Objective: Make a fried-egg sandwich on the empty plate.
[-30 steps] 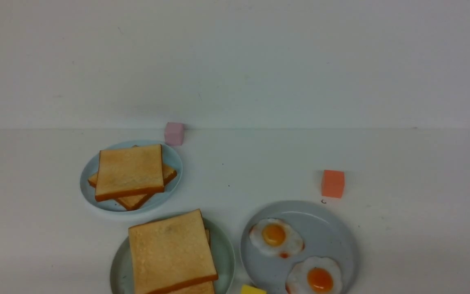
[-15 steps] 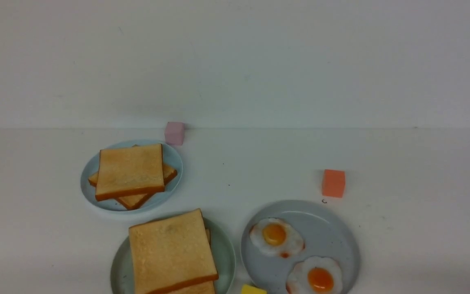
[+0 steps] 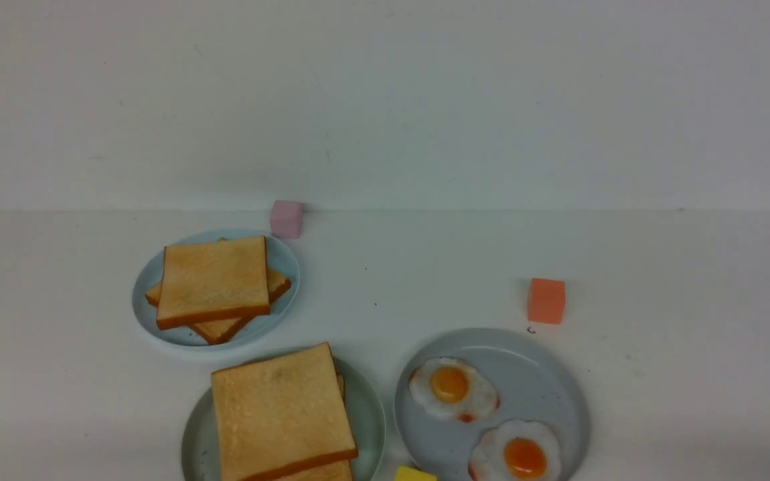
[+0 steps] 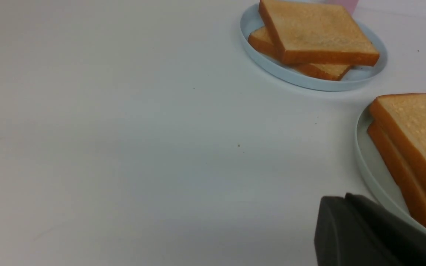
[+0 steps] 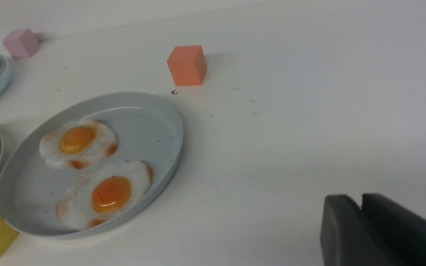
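Nothing on the counter (image 3: 625, 267) has shifted since a second ago.
Front: two-slice sandwich (image 3: 281, 414) on mint plate (image 3: 370, 417), near edge, left of grey plate (image 3: 545, 374) bearing two eggs (image 3: 452, 391).
Left wrist: left hand (image 4: 346, 199) pinched narrow, empty.
Right wrist: right hand (image 5: 361, 201) narrow, empty.

A smooth, matt white table (image 3: 659, 280) holds glazed-looking plates: a pale green plate (image 3: 366, 414), a grey-blue plate (image 3: 545, 381) with a soft sheen, and a light-blue plate (image 3: 285, 267). Toast slices (image 3: 278, 411) look porous and matt, like foam. Fried eggs (image 5: 87, 142) look glossy, like moulded plastic.
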`<state>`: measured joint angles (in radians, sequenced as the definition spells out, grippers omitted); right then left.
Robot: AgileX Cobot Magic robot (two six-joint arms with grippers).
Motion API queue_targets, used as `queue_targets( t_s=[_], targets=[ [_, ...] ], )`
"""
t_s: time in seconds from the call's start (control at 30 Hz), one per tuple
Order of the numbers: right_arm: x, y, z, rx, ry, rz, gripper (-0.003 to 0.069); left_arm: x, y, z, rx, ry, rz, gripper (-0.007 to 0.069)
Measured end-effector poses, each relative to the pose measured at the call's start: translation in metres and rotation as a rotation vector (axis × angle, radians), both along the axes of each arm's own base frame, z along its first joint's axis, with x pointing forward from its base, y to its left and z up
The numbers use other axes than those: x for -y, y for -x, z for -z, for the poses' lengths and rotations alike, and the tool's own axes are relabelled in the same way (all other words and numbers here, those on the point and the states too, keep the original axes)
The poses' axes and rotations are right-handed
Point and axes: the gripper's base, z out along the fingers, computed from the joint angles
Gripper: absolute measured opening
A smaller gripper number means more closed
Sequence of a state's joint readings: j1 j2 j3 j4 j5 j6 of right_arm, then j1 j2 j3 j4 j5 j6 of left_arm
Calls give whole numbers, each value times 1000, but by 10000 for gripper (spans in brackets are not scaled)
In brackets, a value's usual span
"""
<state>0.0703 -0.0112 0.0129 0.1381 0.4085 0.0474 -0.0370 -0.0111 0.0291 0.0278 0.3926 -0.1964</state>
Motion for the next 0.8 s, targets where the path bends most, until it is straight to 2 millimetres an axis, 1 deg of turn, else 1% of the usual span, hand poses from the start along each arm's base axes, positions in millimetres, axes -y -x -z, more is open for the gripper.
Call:
queue_targets(
  t_s=[0.8],
  targets=[
    [0,0,0,0,-1,0,120,0,0,0,0,0,0,50]
  ],
)
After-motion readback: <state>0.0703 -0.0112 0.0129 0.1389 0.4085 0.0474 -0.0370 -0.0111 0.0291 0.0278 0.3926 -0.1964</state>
